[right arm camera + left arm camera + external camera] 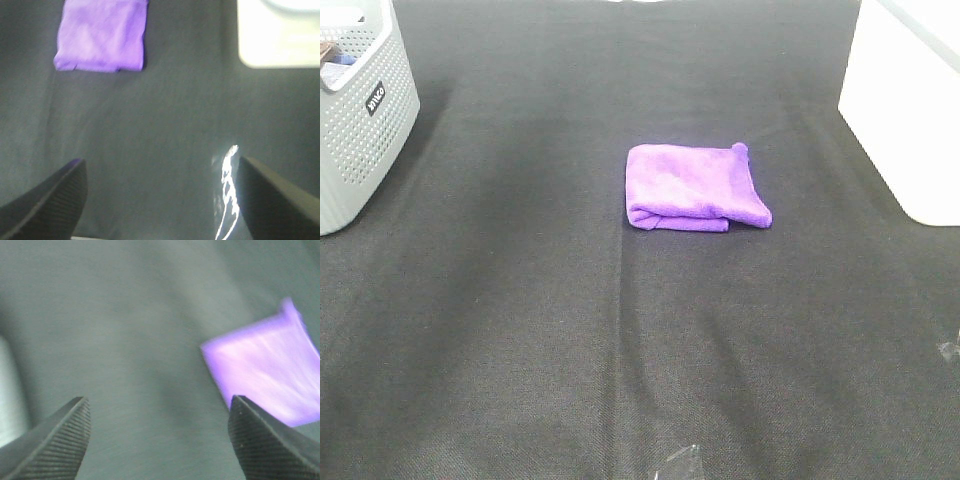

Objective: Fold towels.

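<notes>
I see the towel (695,188) folded mid-table on the black cloth (570,340), between basket (360,110) and white bin (905,110). Both my grippers, left (160,440) and right (160,200), gape empty, well apart from it.

Lab-style test bench: black cloth-covered table (520,350), perforated basket (360,120).

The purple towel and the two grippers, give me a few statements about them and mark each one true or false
1. The purple towel lies folded on the black table. True.
2. The left gripper is clamped on the towel. False: its jaws are apart and hold nothing.
3. The right gripper is open and empty. True.
4. The towel sits inside the grey perforated basket. False: the basket stands apart at the table's far left corner.
5. A white container stands to the towel's right. True.
</notes>
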You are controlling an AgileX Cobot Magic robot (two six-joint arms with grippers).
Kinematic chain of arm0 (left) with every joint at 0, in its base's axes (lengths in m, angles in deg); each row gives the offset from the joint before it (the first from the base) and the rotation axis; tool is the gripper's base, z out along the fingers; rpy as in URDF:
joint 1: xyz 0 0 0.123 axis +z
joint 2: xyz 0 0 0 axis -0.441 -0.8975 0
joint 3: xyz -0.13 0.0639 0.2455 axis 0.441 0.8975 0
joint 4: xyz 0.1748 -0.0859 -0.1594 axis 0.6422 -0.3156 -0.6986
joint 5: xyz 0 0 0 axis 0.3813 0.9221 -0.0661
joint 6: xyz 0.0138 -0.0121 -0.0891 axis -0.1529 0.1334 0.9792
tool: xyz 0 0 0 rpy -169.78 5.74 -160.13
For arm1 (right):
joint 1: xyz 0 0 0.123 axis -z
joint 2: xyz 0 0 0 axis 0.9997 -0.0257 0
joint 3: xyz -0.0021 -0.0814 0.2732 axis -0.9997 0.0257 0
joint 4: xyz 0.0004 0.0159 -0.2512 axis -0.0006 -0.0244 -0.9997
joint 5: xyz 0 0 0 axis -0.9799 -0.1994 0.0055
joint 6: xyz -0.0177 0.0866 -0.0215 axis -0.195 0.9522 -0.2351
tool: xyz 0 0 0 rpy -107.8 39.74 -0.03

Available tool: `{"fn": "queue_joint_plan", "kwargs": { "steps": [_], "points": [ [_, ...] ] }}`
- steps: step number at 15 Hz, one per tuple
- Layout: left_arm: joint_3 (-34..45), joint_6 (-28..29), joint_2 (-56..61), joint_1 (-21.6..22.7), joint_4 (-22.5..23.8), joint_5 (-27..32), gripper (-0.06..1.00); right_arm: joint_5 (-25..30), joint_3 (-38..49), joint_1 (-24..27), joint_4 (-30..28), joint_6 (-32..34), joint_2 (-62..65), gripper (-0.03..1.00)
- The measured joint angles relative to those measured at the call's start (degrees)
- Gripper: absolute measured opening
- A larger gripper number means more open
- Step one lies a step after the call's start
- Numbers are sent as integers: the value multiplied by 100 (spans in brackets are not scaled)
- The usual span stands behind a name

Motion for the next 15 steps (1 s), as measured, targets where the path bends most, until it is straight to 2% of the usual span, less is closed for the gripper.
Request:
{"fn": "queue_joint_plan", "kwargs": {
  "steps": [4, 6, 9, 12, 15],
  "points": [
    [2733, 29, 2550, 722, 143, 6, 71, 6, 1324, 0, 17, -6, 2086, 79],
    [4051, 29, 3862, 871, 241, -155, 71, 11, 1833, 0, 17, -11, 3123, 79],
    [6091, 29, 5724, 911, 344, -699, 71, 17, 2704, 0, 17, -11, 4595, 79],
    [7643, -23, 7569, 911, 355, -900, 71, 17, 3386, 0, 17, -74, 5661, 79],
    [8566, -23, 9270, 911, 350, -791, 71, 46, 3913, 0, 17, -367, 6136, 79]
  ]
}}
